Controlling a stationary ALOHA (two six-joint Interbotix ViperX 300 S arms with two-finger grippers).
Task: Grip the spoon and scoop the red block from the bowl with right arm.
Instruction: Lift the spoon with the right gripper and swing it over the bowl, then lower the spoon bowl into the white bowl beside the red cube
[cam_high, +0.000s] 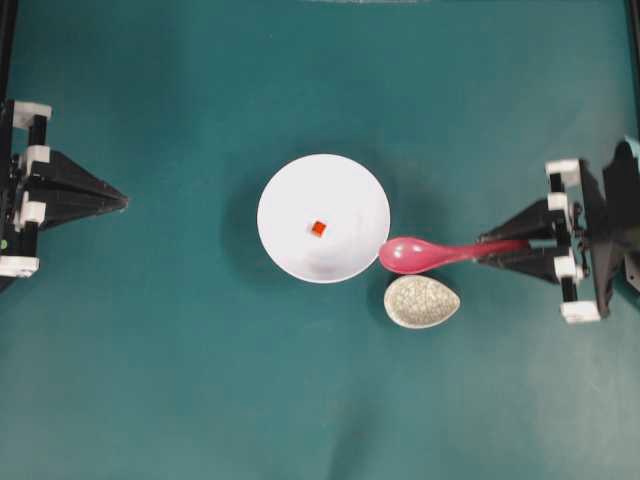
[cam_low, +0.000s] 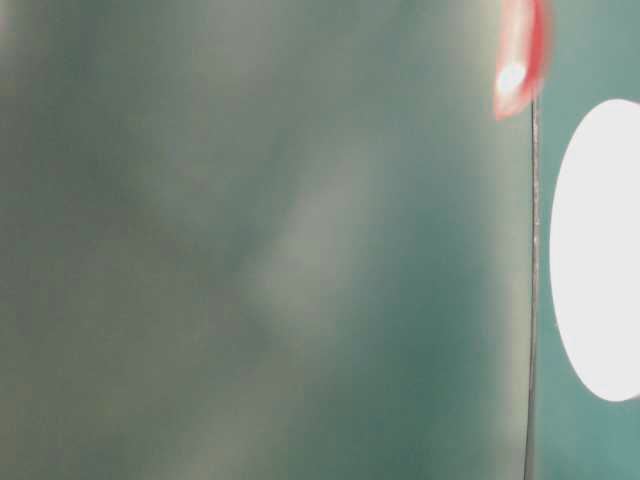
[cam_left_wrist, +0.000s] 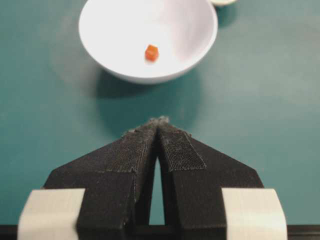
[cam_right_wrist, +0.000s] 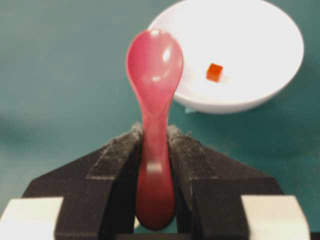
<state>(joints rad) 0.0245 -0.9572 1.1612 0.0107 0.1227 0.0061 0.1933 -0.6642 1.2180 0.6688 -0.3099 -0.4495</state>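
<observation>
A: What has the right gripper (cam_right_wrist: 156, 137) got?

B: Its jaws are closed on the handle of the spoon (cam_right_wrist: 154, 100). In the right wrist view the pink handle sits pinched between the two black fingers (cam_right_wrist: 116, 160), and the oval scoop points out toward the bowl (cam_right_wrist: 270, 80).

A: And from overhead?

B: The spoon (cam_high: 430, 254) lies level, its scoop just beside the right rim of the bowl (cam_high: 290, 190), with the speckled egg-shaped dish (cam_high: 422, 301) just near of it. The red block (cam_high: 318, 229) sits alone near the middle of the bowl.

A: The left gripper (cam_left_wrist: 159, 122)?

B: Parked at the far left edge of the overhead view (cam_high: 112, 200), fingers drawn together to a point, holding nothing. Its own camera looks across to the bowl (cam_left_wrist: 120, 70) and the block (cam_left_wrist: 151, 52) inside.

A: The surface?

B: A plain teal-green table (cam_high: 200, 400), matte, with soft shadows under the bowl.

A: Does the table-level view add anything?

B: Little. It is mostly a blurred grey-green smear; only a pink-red patch of spoon (cam_low: 520, 60) and a white curve of bowl (cam_low: 600, 250) show at the right.
</observation>
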